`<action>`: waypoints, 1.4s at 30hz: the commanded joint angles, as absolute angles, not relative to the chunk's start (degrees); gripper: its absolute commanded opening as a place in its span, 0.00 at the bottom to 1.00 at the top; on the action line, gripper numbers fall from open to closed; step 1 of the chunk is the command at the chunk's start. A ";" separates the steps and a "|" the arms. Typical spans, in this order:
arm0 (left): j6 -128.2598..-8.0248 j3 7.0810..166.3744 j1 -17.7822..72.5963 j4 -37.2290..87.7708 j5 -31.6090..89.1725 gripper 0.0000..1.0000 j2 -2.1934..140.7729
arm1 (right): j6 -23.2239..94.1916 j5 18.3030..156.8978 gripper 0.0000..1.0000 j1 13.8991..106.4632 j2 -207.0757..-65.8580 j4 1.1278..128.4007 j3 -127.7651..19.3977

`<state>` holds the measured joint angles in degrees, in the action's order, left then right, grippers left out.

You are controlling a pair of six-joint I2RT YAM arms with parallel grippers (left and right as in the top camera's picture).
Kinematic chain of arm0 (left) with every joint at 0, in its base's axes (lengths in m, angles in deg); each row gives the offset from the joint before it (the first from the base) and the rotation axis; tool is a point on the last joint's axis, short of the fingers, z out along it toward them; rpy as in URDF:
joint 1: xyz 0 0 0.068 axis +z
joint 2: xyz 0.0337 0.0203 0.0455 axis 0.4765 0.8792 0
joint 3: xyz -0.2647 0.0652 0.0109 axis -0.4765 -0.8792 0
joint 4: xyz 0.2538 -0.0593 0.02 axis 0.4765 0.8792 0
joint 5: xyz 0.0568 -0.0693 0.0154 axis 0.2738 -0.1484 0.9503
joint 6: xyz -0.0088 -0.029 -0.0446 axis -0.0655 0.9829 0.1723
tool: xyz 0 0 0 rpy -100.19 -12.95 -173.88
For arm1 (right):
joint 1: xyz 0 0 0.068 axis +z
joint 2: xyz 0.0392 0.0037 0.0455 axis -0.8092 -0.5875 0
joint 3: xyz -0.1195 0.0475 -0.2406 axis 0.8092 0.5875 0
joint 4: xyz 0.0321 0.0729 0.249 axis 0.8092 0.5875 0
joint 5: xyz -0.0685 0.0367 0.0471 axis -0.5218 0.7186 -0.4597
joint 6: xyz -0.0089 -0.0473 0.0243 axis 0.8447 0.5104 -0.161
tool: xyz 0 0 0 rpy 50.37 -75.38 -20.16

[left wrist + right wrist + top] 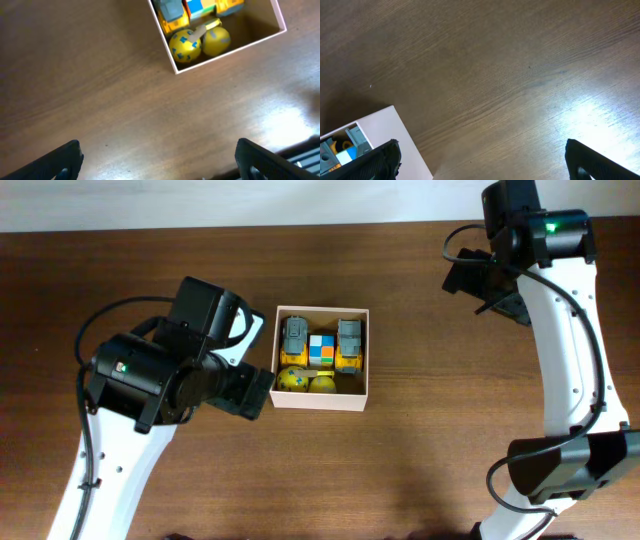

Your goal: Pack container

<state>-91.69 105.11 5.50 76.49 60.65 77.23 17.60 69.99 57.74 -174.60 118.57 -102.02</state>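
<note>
The container (320, 403) is a square white-walled box with a tan inside, at the middle of the table. Inside lie two grey-and-yellow toy trucks (297, 340), a colour cube (321, 350) between them and two yellow balls (291, 379). My left gripper (256, 387) hovers just left of the box's near-left corner, open and empty. In the left wrist view its fingers (65, 160) stand wide over bare wood, with the box (225, 52) and balls (186, 45) ahead. My right gripper (492, 288) is open and empty at the far right. The right wrist view catches a box corner (385, 125).
Dark brown wooden table (430, 430) all round the box. The left arm's black body (160, 370) stands left of the box, and the right arm's white link (570, 350) runs down the right side. A pale wall strip (300, 200) borders the far edge.
</note>
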 commanded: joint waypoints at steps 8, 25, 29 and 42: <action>-96.17 91.19 12.21 40.41 63.53 0.99 60.82 | 16.95 69.89 0.99 57.37 -174.18 118.57 -102.37; -96.55 32.22 19.75 -16.33 55.03 0.99 24.49 | 16.95 69.89 0.99 57.37 -174.18 118.57 -102.37; -96.55 25.33 20.90 -18.85 55.01 0.99 19.25 | 16.95 69.89 0.99 57.37 -174.18 118.57 -102.37; -96.55 10.80 21.56 -20.07 53.55 0.99 3.99 | 16.95 69.89 0.99 57.37 -174.18 118.57 -102.37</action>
